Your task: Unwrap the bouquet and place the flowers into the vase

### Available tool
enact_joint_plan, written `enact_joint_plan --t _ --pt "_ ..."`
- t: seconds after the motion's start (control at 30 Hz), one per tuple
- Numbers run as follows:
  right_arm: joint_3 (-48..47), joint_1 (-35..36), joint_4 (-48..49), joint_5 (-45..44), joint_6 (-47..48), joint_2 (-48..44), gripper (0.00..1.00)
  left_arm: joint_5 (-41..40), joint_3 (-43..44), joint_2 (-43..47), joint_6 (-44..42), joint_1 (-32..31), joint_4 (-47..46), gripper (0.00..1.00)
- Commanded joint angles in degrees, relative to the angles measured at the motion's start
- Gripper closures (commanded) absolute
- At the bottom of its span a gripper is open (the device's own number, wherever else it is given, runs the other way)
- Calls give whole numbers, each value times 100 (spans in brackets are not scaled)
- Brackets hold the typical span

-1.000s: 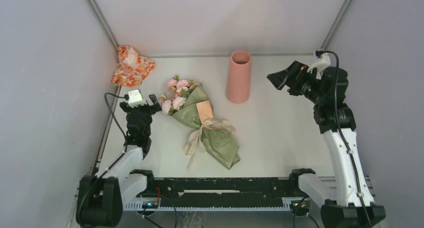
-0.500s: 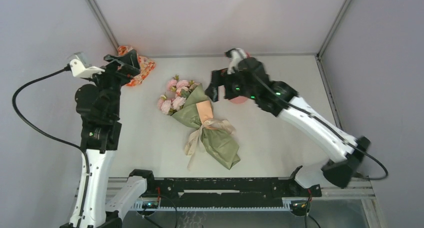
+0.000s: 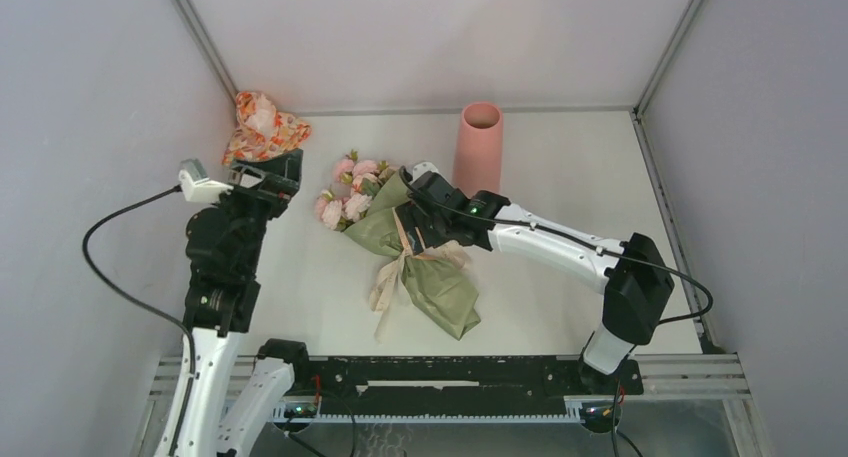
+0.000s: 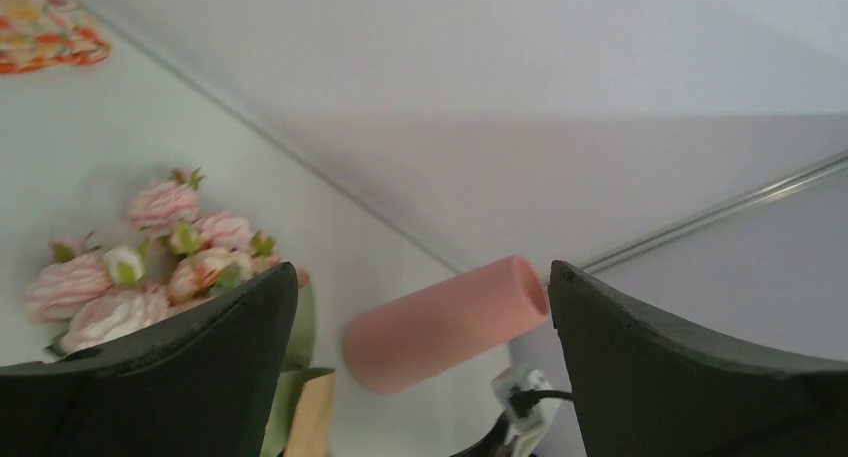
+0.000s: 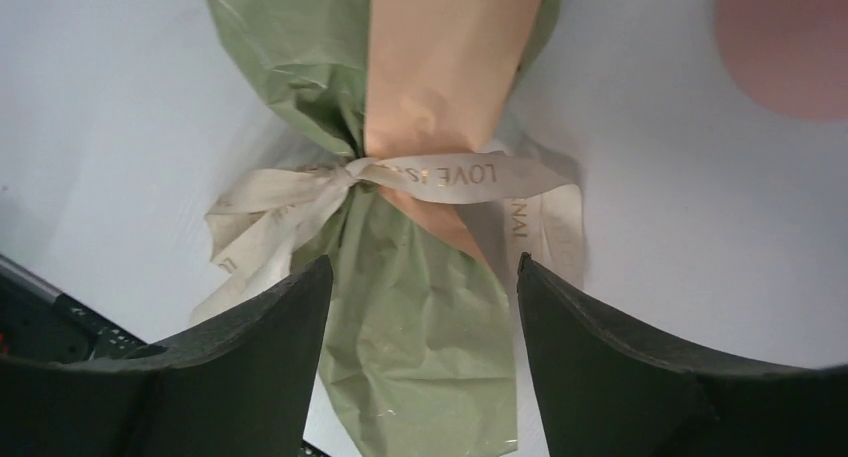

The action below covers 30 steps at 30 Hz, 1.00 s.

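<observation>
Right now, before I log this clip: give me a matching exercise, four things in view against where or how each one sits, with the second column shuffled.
Things:
1. vase
2. bouquet
3. patterned bundle
4. right gripper

Place or state:
A. lying flat, ribbon tied
B. far left corner
C. over the bouquet, fingers apart
D. upright at the back

Pairs: 1-D, 2-A, 3-B, 4-C.

On the white table (image 3: 560,277) the bouquet (image 3: 445,295) lies on its side near the middle. The vase (image 3: 478,157) stands upright behind it, apart. A floral-patterned bundle (image 3: 262,129) sits in the far left corner, perhaps touching the wall.
</observation>
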<state>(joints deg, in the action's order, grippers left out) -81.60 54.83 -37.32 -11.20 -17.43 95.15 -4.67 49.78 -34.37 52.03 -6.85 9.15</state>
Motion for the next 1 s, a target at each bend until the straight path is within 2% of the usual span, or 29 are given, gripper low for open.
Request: enact_joint_plan --t 0.0,0.1,0.17,0.23,0.33,0.47,0.67,0.97 --pt "109 -140 505 101 -61 -25 25 -281 117 -133 -747 -236 304 0" --pt "145 -190 551 -25 -56 -29 26 -381 225 -477 -1339 -709 779 0" --pt "280 -286 665 -170 -57 -184 25 -913 286 -771 -1552 -1319 1235 0" --pt "440 -427 762 -208 -96 -425 24 -1430 316 -955 -1658 -2034 1667 0" --pt "700 -622 864 -160 -110 -824 21 -1873 133 -1138 -1508 -2637 2198 0" --pt "881 -707 771 -258 -116 -1168 19 -1375 -368 -1319 -1032 -3009 2245 0" --pt "1340 -767 814 -356 -208 -1592 15 -1571 -556 -1536 -375 -3716 2198 0" --pt "1680 -812 1107 -82 -308 -1737 14 -1732 -446 -2176 -66 -3867 2384 0"
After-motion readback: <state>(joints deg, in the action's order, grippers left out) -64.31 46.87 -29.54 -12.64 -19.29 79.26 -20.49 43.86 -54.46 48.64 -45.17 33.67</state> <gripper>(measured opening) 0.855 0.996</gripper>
